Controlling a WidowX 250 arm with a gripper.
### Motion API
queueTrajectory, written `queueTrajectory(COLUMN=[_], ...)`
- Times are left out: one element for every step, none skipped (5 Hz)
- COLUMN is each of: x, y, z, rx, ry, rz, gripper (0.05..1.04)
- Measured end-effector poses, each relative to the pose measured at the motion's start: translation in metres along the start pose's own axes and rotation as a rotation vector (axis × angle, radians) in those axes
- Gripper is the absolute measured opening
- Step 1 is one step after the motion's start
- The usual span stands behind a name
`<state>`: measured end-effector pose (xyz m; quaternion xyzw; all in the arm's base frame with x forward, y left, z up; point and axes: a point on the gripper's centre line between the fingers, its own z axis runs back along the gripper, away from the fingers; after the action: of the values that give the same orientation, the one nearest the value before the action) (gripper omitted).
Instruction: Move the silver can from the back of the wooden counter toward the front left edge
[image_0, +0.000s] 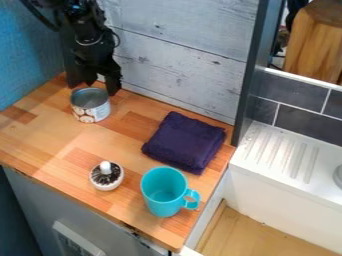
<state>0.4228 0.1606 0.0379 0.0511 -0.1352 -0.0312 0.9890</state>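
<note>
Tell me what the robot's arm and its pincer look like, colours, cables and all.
The jointed black robot arm is bulky and angular, with small pale glints on its housing. A black cable curves beside its upper part, and a thin dark loop bulges out lower down. The pincer is black too. I can't make out any markings.

A turquoise mug (160, 196), a dark purple folded cloth (184, 142) and a white-and-brown patterned can (91, 111) on a patchwork orange-brown worktop (67, 159).
</note>
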Motion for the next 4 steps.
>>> queueTrajectory(x=[-0.021,-0.041,-0.068,-0.092], y=[-0.001,-0.007,-0.014,-0.017], z=[-0.009,-0.004,0.015,0.036], rx=[-0.018,-0.053,-0.080,-0.107], ry=[0.056,0.086,0.104,0.120], rz=[0.016,0.023,0.010,0.017], gripper=[1.000,1.000,1.000,1.000])
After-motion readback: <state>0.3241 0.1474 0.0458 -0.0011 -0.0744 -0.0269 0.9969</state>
